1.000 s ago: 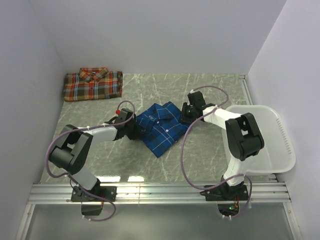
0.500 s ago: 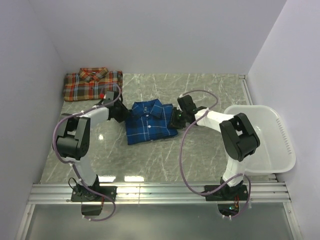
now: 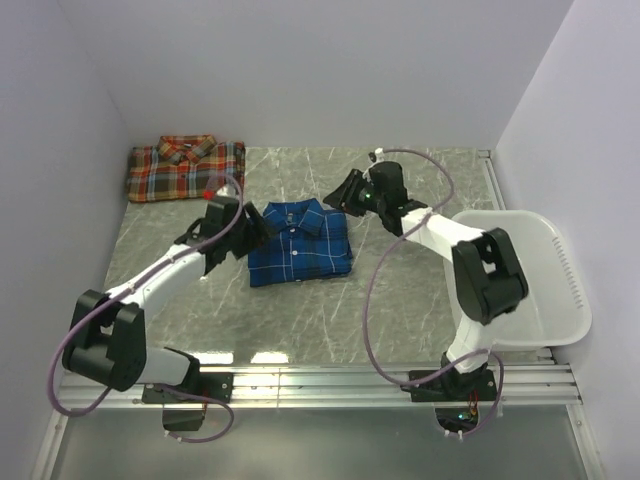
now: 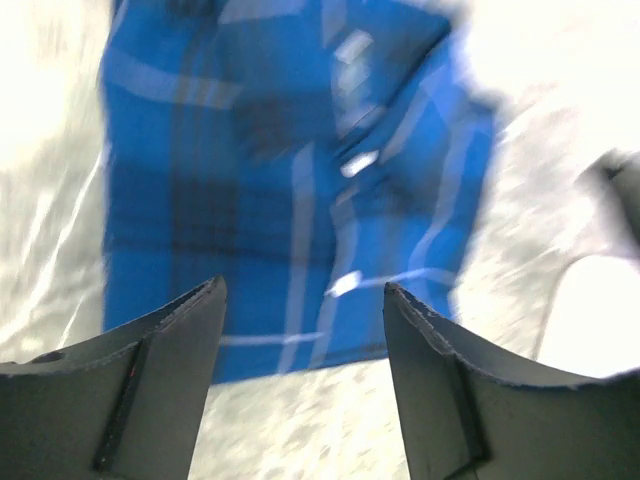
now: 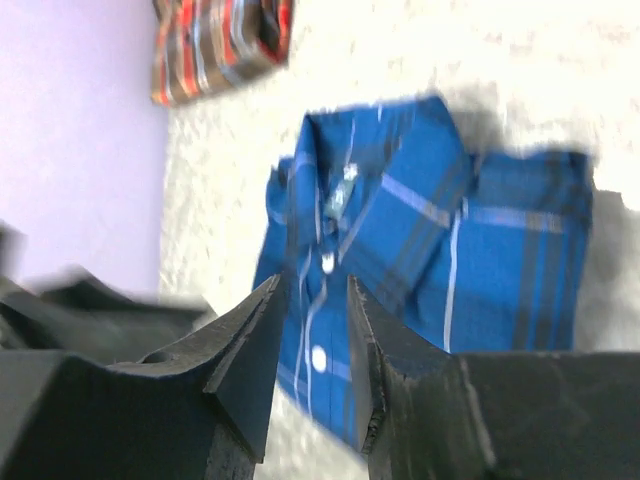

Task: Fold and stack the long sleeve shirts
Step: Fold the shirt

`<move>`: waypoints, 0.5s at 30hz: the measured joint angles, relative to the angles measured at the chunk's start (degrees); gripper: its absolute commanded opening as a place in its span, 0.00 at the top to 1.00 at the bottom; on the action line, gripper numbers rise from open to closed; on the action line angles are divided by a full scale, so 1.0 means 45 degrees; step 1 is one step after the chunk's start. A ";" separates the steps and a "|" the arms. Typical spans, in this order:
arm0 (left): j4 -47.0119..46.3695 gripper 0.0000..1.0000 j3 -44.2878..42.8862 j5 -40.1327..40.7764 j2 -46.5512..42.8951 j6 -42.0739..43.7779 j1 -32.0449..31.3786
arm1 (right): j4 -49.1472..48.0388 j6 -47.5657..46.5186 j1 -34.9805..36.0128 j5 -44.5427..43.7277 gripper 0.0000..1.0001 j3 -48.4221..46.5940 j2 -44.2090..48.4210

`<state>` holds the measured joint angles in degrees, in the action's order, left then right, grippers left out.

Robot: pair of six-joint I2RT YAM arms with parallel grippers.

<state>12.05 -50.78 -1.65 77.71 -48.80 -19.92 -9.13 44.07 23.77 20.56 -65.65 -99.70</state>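
The royal blue plaid shirt [image 3: 300,243] lies folded flat on the table, collar toward the back. The red-orange plaid shirt [image 3: 185,168] lies folded at the back left corner. My left gripper [image 3: 250,228] is open and empty just off the blue shirt's left edge. In the left wrist view its jaws [image 4: 302,290] frame the blue shirt [image 4: 290,170] beyond. My right gripper [image 3: 343,194] hovers off the shirt's back right corner. Its jaws [image 5: 312,285] stand a little apart and empty above the blue shirt [image 5: 470,240]. The red-orange shirt [image 5: 220,45] shows far off.
A white plastic basket [image 3: 545,320] stands at the right edge of the table. Purple walls close the left, back and right sides. The marble-pattern tabletop [image 3: 400,300] stretches in front of the blue shirt.
The blue shirt was slid left and turned square, then stayed put. Both grippers have come off its edges; the right one rose toward the back, and the left arm swung out to the left.
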 measured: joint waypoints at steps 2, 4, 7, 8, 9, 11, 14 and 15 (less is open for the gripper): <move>-0.0340 0.31 0.1015 -0.0335 0.0073 -0.0209 -0.0015 | -0.0763 0.0355 -0.0058 0.0068 0.60 -0.0277 -0.0797; -0.0384 0.32 0.1885 -0.0573 0.0442 -0.0403 -0.0010 | -0.1370 0.0719 -0.0087 0.0015 0.60 -0.0398 -0.1700; -0.0393 0.33 0.2822 -0.0787 0.0879 -0.0651 -0.0010 | -0.1593 0.1166 -0.0155 -0.0277 0.59 -0.0398 -0.2793; -0.0549 0.33 0.2968 -0.0850 0.0903 -0.0748 0.0000 | -0.1642 0.1302 -0.0194 -0.0364 0.59 -0.0398 -0.3118; -0.0675 0.34 0.3007 -0.0933 0.0850 -0.0772 0.0029 | -0.1661 0.1365 -0.0238 -0.0442 0.59 -0.0389 -0.3356; -0.1059 0.34 0.3138 -0.1020 0.0869 -0.0811 0.0039 | -0.1622 0.1481 -0.0393 -0.0631 0.59 -0.0335 -0.3759; -0.1336 0.34 0.3245 -0.1098 0.0869 -0.0908 0.0053 | -0.1370 0.1345 -0.0665 -0.0869 0.60 -0.0325 -0.3891; -0.1384 0.34 0.3259 -0.1122 0.0874 -0.0908 0.0049 | -0.1316 0.1248 -0.0719 -0.0918 0.60 -0.0325 -0.3852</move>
<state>5.82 -36.12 -6.70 81.65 -52.88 -19.70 -15.05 49.69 20.53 16.43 -67.11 -117.03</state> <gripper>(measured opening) 0.661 0.405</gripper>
